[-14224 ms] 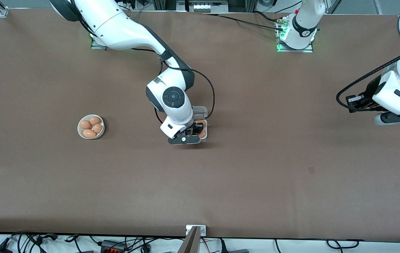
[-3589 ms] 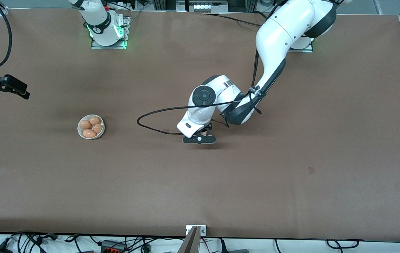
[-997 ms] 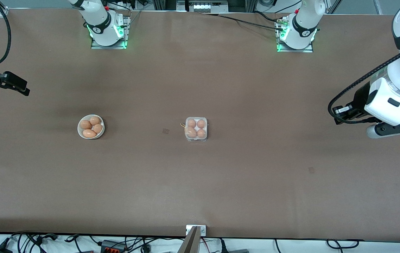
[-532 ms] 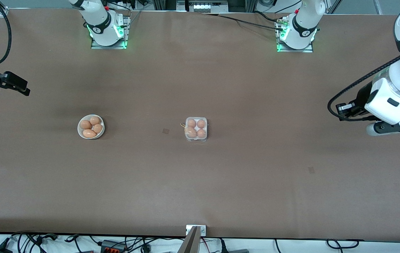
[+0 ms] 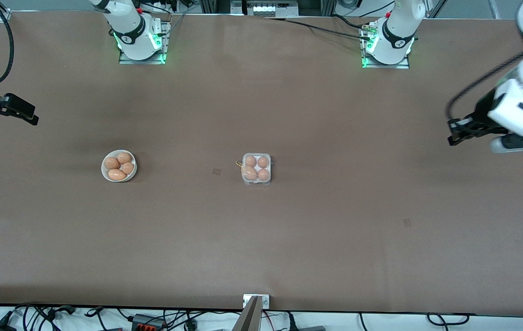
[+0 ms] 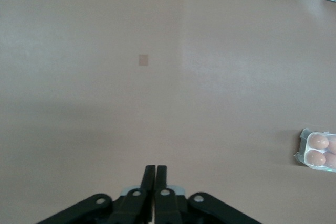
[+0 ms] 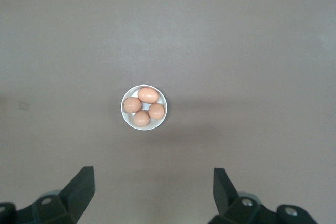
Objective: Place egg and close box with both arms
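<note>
Clear plastic box (image 5: 256,168) sits mid-table, lid down, four eggs (image 5: 250,161) inside, one per cell. Well apart from it, toward the right arm's end, a white bowl (image 5: 119,166) holds four more eggs. Left tool (image 6: 155,174) hangs high over the brown table (image 5: 335,207) at the left arm's end, fingers pressed together, gripping nothing; the box lies well off to its side. Right tool (image 7: 152,182) hovers above the bowl, fingers spread wide, empty.
</note>
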`<state>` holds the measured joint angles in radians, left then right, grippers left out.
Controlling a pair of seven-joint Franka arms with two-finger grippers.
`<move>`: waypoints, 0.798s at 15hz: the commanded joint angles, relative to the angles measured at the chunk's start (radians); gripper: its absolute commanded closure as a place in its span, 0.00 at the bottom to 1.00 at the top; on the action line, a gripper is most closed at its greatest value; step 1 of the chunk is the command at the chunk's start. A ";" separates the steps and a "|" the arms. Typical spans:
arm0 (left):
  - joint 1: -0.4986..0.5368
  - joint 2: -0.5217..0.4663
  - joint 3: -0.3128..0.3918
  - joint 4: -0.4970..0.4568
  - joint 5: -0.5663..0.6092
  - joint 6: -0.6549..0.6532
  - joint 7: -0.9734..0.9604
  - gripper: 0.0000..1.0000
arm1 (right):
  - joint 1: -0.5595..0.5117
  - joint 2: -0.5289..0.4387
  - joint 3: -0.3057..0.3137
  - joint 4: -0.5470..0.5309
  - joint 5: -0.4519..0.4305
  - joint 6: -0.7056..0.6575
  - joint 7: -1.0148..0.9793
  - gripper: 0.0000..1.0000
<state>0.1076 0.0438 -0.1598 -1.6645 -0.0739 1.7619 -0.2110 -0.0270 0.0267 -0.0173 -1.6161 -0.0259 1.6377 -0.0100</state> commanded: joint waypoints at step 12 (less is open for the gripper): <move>-0.066 -0.001 0.074 0.026 0.038 -0.128 0.044 0.00 | -0.019 -0.019 0.020 -0.018 0.017 -0.016 -0.007 0.00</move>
<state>0.0509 0.0448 -0.0907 -1.6605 -0.0701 1.6704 -0.1962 -0.0299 0.0271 -0.0131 -1.6166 -0.0252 1.6274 -0.0100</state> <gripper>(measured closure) 0.000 0.000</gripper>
